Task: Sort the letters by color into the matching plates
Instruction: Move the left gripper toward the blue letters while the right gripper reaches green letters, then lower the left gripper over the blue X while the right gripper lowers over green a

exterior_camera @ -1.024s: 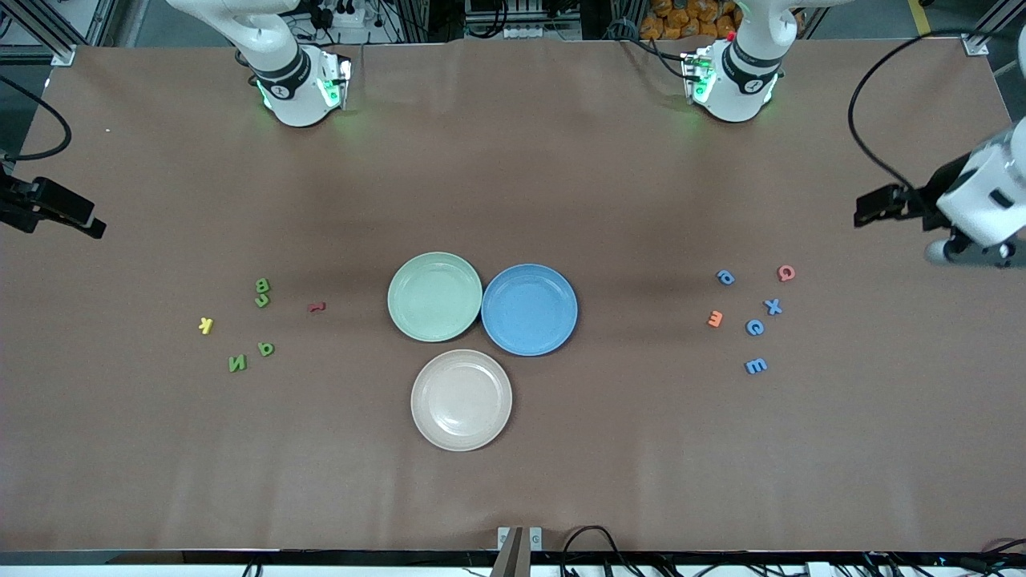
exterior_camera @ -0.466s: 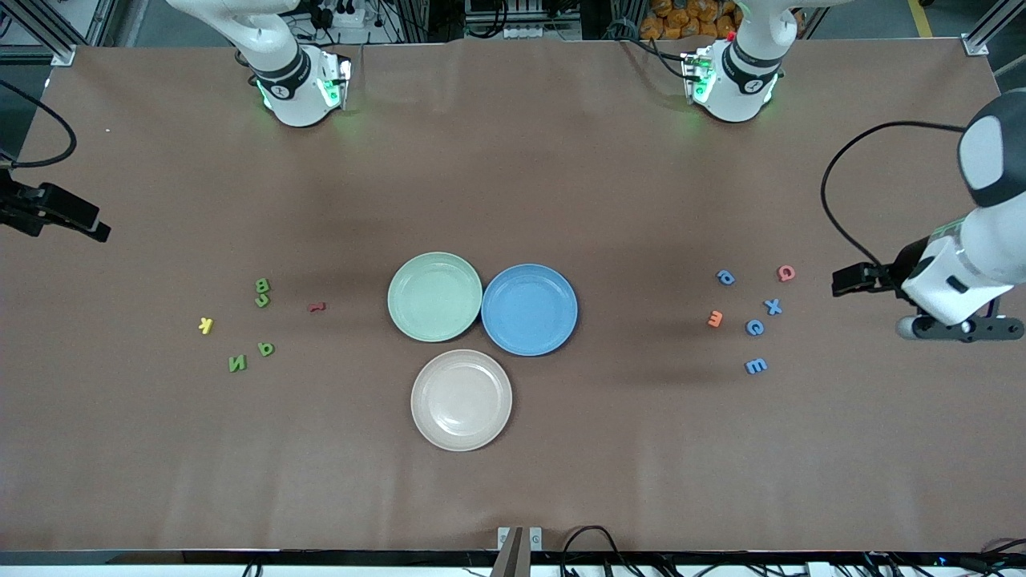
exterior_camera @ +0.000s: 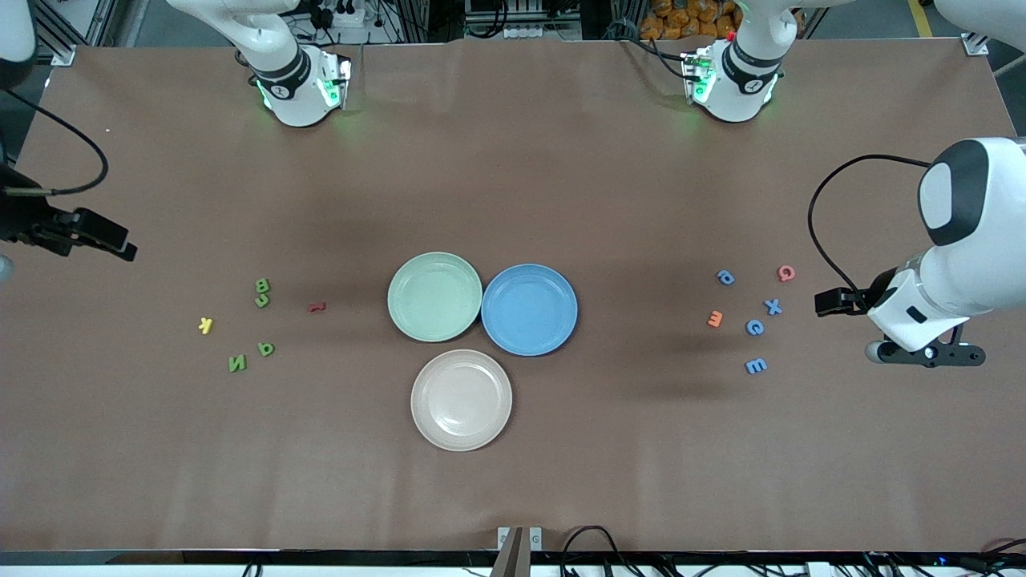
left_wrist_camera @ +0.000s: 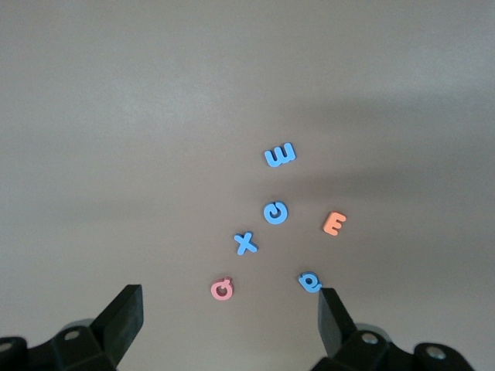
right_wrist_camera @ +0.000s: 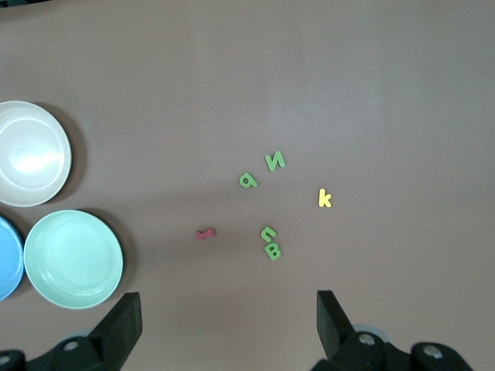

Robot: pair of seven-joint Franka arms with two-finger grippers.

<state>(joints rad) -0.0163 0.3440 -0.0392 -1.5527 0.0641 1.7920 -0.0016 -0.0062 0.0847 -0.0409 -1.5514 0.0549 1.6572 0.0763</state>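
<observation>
Plates at frame centre in the front view, mint green plate [exterior_camera: 434, 296] touching blue plate [exterior_camera: 529, 309]. Green letters [exterior_camera: 262, 284] mid-left, blue letters [exterior_camera: 754, 327] mid-right. Left gripper [left_wrist_camera: 230, 321] and right gripper [right_wrist_camera: 228, 323] aloft, jaws wide apart, holding nothing.

The toy letters themselves read B, N, k, X, C, E.

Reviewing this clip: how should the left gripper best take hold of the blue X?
Probably from straight above, jaws closing across the middle of the blue X, where its strokes cross. It lies flat on the table, so only its thin edges can be pinched. The blue C and the pink letter lie apart from it, leaving room.
</observation>
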